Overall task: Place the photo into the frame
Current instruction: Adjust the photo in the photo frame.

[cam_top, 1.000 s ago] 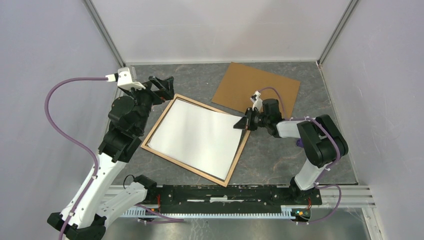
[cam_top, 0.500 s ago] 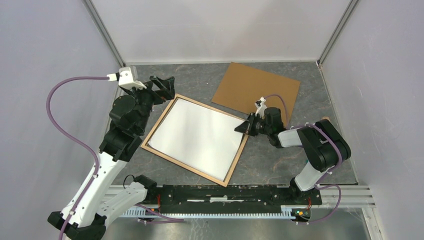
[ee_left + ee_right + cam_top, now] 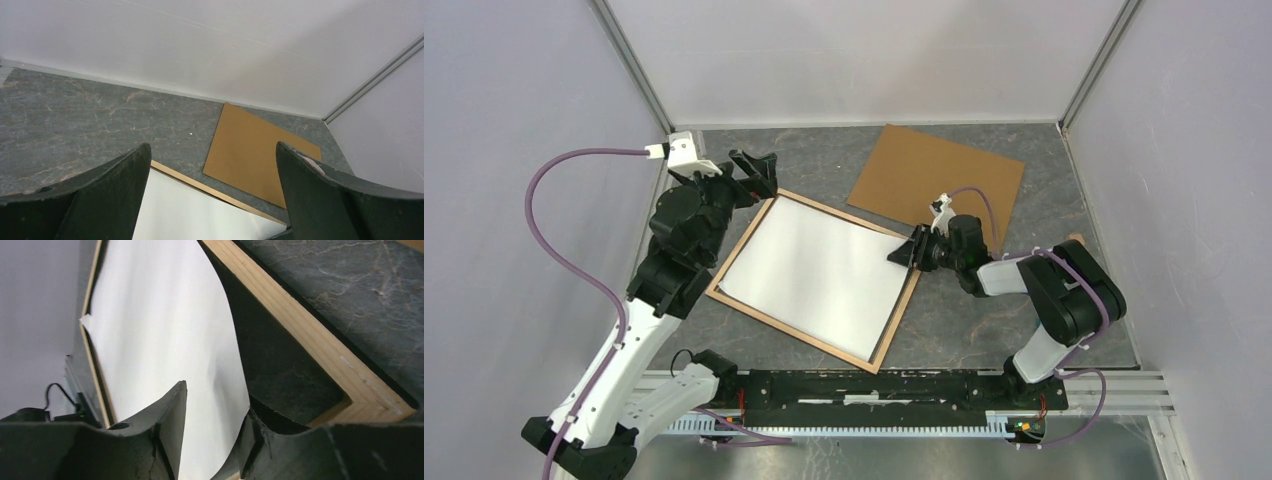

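Note:
The photo [image 3: 814, 275] lies white back up inside the tan wooden frame [image 3: 899, 322] in the middle of the table. At the frame's far right corner my right gripper [image 3: 902, 252] sits low and open. In the right wrist view, the photo [image 3: 160, 330] curls up between the parted jaws of that gripper [image 3: 215, 397], just inside the frame's rail [image 3: 310, 340]. My left gripper [image 3: 762, 175] hovers wide open and empty over the frame's far left corner. The left wrist view shows that gripper [image 3: 212, 146] above the photo [image 3: 190, 215] and the rail [image 3: 200, 186].
A flat brown backing board [image 3: 939, 175] lies at the back right, just beyond the frame, also in the left wrist view [image 3: 250, 150]. White walls enclose the grey marbled table [image 3: 984, 330] on three sides. The arm bases stand along the near rail.
My right gripper, shut on the photo's corner a second ago, has opened. It stayed almost still at the frame's corner. The left arm shifted only slightly.

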